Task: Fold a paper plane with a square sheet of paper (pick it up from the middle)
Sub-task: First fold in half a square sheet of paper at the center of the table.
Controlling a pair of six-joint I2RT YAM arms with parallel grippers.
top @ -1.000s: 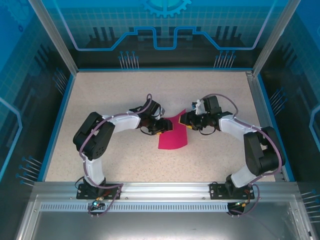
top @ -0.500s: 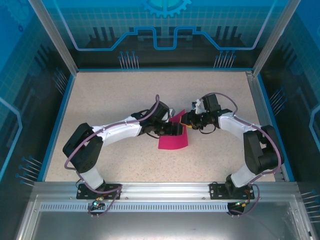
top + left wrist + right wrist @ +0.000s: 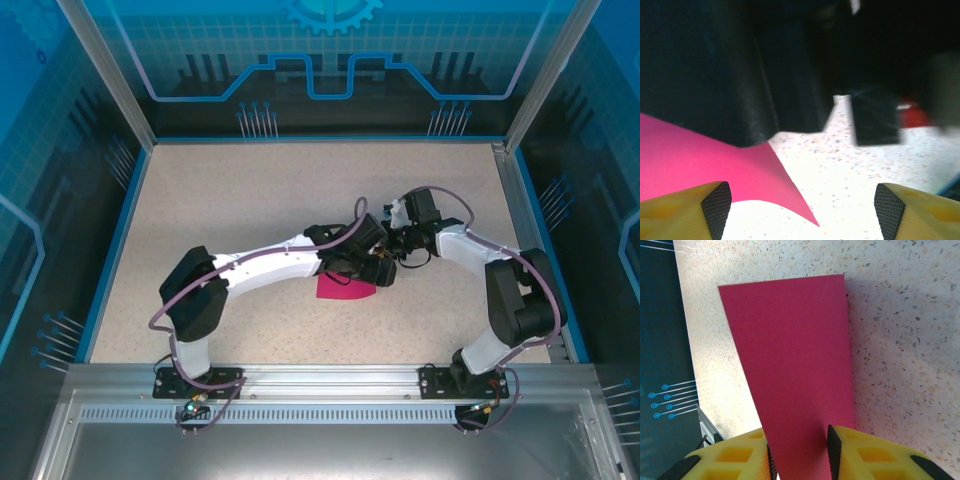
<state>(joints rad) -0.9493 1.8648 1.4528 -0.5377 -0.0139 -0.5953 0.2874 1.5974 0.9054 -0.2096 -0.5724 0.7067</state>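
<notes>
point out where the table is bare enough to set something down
Bare table runs along the far wall, and at the near middle between the two arm bases. Crowded at centre: the open left gripper and the right gripper, part open at the pink paper, meet there.

Magenta paper plane (image 3: 795,360), speckled beige table (image 3: 900,340), yellow fingers (image 3: 875,455), seemingly black pads (image 3: 834,452).

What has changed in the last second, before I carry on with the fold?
The left tool swung right across the table, from beside the paper plane to over its far end, close to the right tool; its jaws stand open. Nothing was taken or let go. The right tool stays part open at the paper's narrow end, and the paper has not shifted.
</notes>
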